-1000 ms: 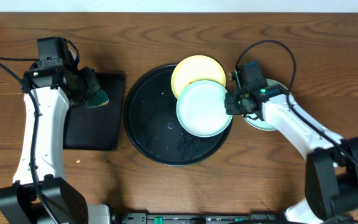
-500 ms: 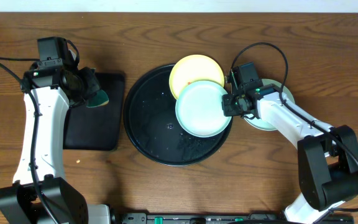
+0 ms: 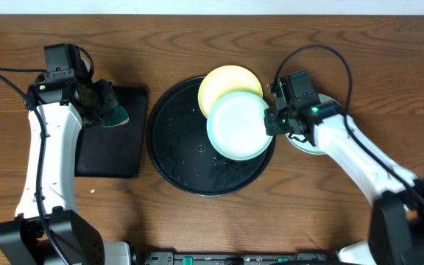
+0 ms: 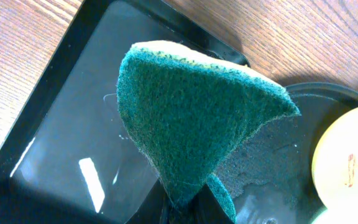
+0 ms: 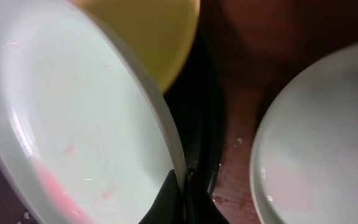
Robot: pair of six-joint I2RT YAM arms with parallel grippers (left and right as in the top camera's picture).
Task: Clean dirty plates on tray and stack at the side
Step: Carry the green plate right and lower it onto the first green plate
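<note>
Broadly, a wooden table (image 3: 197,44) carries everything. At its middle sits the round black tray (image 3: 171,147), its floor wet and glossy, bare on the left side. To the left of it, just beside its rim, lies the rectangular black tray (image 3: 109,158), also shiny with water.

Two plates crowd the round tray's upper right part. The mint plate (image 3: 234,126) lies on top, covering the near edge of the yellow plate (image 3: 223,82), which reaches over the tray's far rim. The wrist view shows faint pink smears inside the mint plate, and the yellow one carries a small reddish mark. A second mint plate (image 5: 316,143) rests on the table just right of the round tray, partly under the right arm, with a pinkish smear in it too.

The right hand (image 3: 273,125) is pressed together on the mint plate's right rim, pinching it. The left hand (image 3: 103,103) hangs over the rectangular tray's upper part, clamped on a green sponge (image 4: 191,118) with a yellow backing, folded into a wedge.
</note>
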